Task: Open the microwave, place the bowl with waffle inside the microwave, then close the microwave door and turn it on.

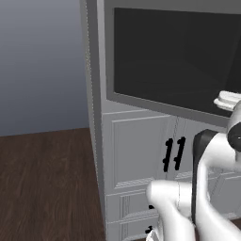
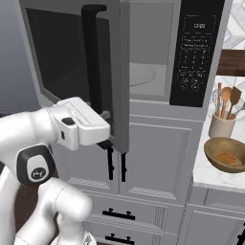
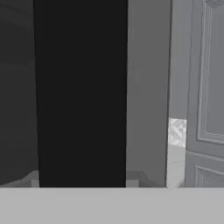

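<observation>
Just ahead of my pincer (image 2: pixel 106 125) stands the microwave door (image 2: pixel 72 62), swung partly out from the microwave (image 2: pixel 158 52), with its tall black bar handle (image 2: pixel 94 57) running straight up and down right in front of the fingers. From the hand camera that bar (image 3: pixel 81 92) is a broad dark upright strip against the grey frame, very close. The pincer sits at the bar's lower end, but whether its fingers are spread around the handle or pinching it I cannot tell; the white hand hides them in the right base camera.

I judge the door a stiff, hinged panel of some weight: it will not flex, and it will only travel in an arc about its hinge on the far side from the handle. The bar is smooth and probably slippery, so I would take it across its thickness, low down where the pincer already is, and pull along the arc rather than straight back. The door's long axis is horizontal, across the handle, and its dark window faces out toward my arm.

Well off to the pincer's right, on the marble counter (image 2: pixel 210 177), the bowl (image 2: pixel 226 154) with the waffle (image 2: pixel 227 158) sits upright and open-topped; light and rigid, I judge, best gripped at the rim. A utensil crock (image 2: pixel 222 125) stands just behind it.
</observation>
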